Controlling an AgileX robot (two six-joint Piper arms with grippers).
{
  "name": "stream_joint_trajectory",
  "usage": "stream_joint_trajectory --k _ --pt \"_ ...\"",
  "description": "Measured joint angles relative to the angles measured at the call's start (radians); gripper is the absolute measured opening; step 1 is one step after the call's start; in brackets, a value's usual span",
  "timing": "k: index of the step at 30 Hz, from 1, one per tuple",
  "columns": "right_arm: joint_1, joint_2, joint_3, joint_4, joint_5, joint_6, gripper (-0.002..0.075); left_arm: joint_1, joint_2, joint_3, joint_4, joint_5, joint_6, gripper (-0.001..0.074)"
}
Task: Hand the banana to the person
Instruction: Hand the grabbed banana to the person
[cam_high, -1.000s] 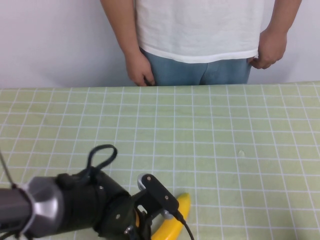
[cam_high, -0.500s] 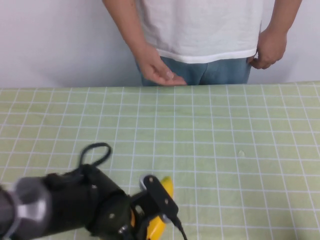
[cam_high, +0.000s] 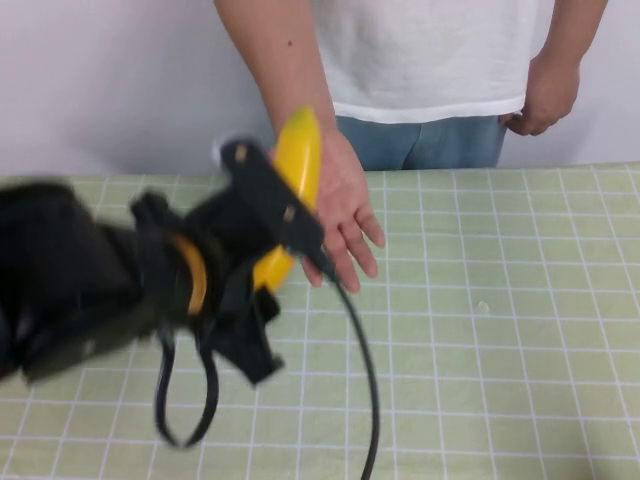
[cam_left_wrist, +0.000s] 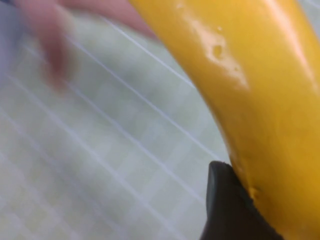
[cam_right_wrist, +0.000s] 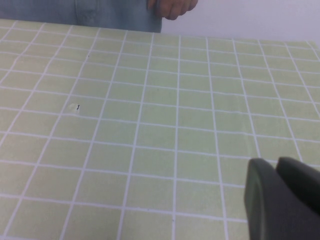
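My left gripper (cam_high: 272, 222) is raised above the table and shut on the bright yellow banana (cam_high: 297, 165), which points up and away from me. The banana's upper half lies against the open palm of the person's hand (cam_high: 347, 210). The person (cam_high: 430, 50) stands behind the table's far edge in a white T-shirt and blue jeans. In the left wrist view the banana (cam_left_wrist: 260, 90) fills the right side of the frame, pressed against one black finger (cam_left_wrist: 225, 210). My right gripper (cam_right_wrist: 281, 176) is shut and empty, low over the table; it is not in the high view.
The green checked tablecloth (cam_high: 500, 300) covers the table. My left arm's black cable (cam_high: 360, 380) hangs in loops below the wrist. The person's other hand (cam_high: 545, 95) rests at the hip, and also shows in the right wrist view (cam_right_wrist: 172, 7).
My left gripper has lifted the banana off the table's near edge and carried it up and away to the person's hand. That hand has come forward over the table, palm open.
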Motion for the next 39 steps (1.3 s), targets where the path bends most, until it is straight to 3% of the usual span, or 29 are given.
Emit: stream_joint_trajectory --k 8,16,22,24,27,30,35,37,39 --pt "0.0 0.0 0.0 0.0 0.0 0.0 -0.0008 0.024 0.191 -0.32 -0.005 0.201 0.335 0.0284" --pt "0.0 0.0 0.0 0.0 0.0 0.0 -0.0008 0.2 0.413 -0.516 -0.259 0.3 0.668 0.0284" --pt "0.0 0.0 0.0 0.0 0.0 0.0 -0.0008 0.222 0.458 -0.537 -0.281 0.309 0.677 0.0291" --pt "0.0 0.0 0.0 0.0 0.0 0.0 -0.0008 0.222 0.458 -0.541 -0.283 0.309 0.662 0.036" --pt "0.0 0.0 0.0 0.0 0.0 0.0 -0.0008 0.222 0.456 -0.547 -0.273 0.328 0.577 0.0522" --pt "0.0 0.0 0.0 0.0 0.0 0.0 -0.0008 0.22 0.432 -0.556 -0.242 0.339 0.483 0.0582" --pt "0.0 0.0 0.0 0.0 0.0 0.0 -0.0008 0.22 0.314 -0.566 -0.213 0.344 0.459 0.0572" --pt "0.0 0.0 0.0 0.0 0.0 0.0 -0.0008 0.22 0.262 -0.568 -0.211 0.353 0.457 0.0543" --pt "0.0 0.0 0.0 0.0 0.0 0.0 -0.0007 0.22 0.209 -0.568 -0.213 0.387 0.453 0.0465"
